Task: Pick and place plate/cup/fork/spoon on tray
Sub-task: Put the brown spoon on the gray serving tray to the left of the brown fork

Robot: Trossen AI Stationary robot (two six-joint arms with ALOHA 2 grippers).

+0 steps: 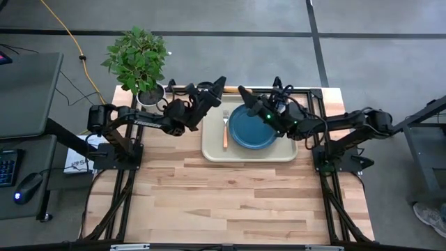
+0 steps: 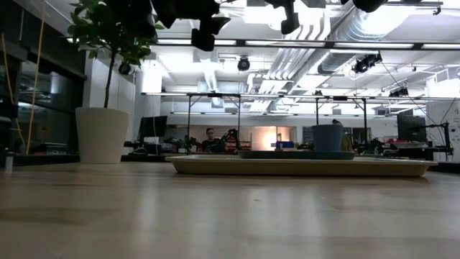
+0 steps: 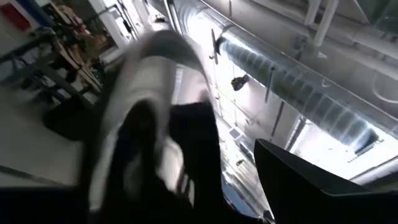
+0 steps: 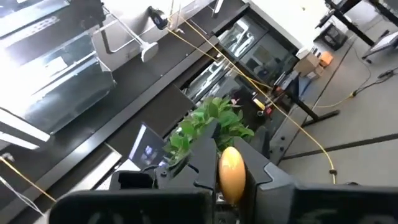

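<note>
The beige tray [image 1: 209, 143] lies at the table's far middle. The dark blue plate [image 1: 252, 130] rests flat in it, and the fork [image 1: 225, 130] lies left of the plate, tines toward the far edge. The light-blue cup [image 2: 327, 137] stands on the tray's right part; my right arm hides it in the high view. My right gripper [image 1: 244, 93] is raised above the tray's far edge, shut on an orange handle end [image 4: 231, 171], the spoon; its bowl is hidden. My left gripper [image 1: 216, 85] is raised close beside it and looks open; its wrist view is blurred. My right gripper pinches the spoon's orange handle near its rounded free end [image 4: 231, 163] between its two fingers [image 4: 205, 155]. The handle lies along the fingers, its end toward the wrist camera. The fingers slant up toward the table's far left. The spoon is lifted clear of tray and table.
A white pot with a green plant [image 1: 143, 63] stands at the table's far left corner, close to my left arm. The wooden table [image 1: 237, 202] stretches bare toward the near edge. A person sits far off in the room [image 2: 209, 137].
</note>
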